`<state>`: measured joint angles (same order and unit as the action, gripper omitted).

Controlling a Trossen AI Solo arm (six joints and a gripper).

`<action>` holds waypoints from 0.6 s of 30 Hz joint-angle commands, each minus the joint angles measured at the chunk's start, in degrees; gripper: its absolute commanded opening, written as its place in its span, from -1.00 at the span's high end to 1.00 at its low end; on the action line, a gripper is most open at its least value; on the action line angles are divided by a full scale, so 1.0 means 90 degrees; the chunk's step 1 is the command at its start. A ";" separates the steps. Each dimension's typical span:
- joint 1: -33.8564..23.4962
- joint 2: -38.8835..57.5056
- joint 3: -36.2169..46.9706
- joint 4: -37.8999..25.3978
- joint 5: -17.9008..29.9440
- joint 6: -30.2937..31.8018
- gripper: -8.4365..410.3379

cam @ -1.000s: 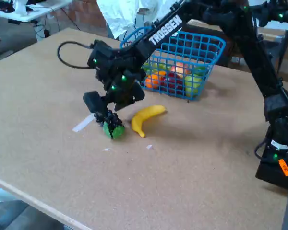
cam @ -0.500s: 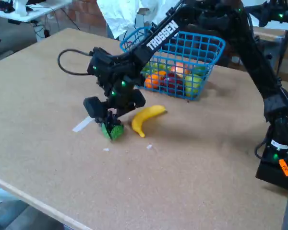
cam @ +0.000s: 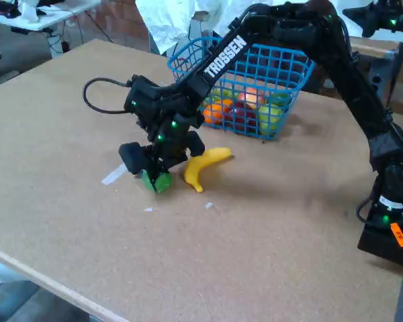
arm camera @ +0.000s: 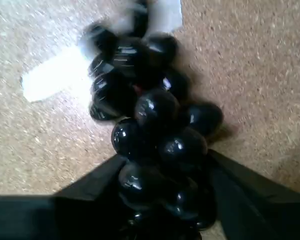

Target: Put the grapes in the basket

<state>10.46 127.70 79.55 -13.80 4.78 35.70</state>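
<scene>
While the arm (cam: 302, 40) reaches low across the counter (cam: 269, 235), your pincer (cam: 156, 171) sits right at the surface, just left of the banana (cam: 203, 168) in the fixed view. Well behind it stands the basket (cam: 292, 84), already holding several round fruits: orange, red, green.

The grapes (arm camera: 150, 125) lie on the counter at the pincer's tip. In the wrist view the two dark fingers (arm camera: 250, 200) flank the near end of the bunch, set about as wide as that end. Whether they press it or only straddle it, you cannot tell from these pictures. The green leafy part shows beside the pincer in the fixed view. A pale strip of tape (arm camera: 55, 75) lies under the far end of the bunch.

Step in hand, by my reading: the grasp.
- Close fully and confirm a firm hold before lifting; the glossy round berries look likely to slip.
- Lift straight up, clear of the banana.
- Carry high enough to pass the basket's rim.

Writing: "TROSSEN" in white capitals on the forearm. An orange tag near the base is too small to read.
</scene>
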 commanded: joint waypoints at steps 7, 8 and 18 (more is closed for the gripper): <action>0.0007 -0.0102 0.0029 0.0634 0.0083 -0.0214 0.96; 0.0005 -0.0134 0.0068 0.0690 0.0085 -0.0328 0.96; 0.0015 -0.0971 0.0712 0.0726 0.0707 -0.2246 0.96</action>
<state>10.52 124.03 82.46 -7.73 7.11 26.15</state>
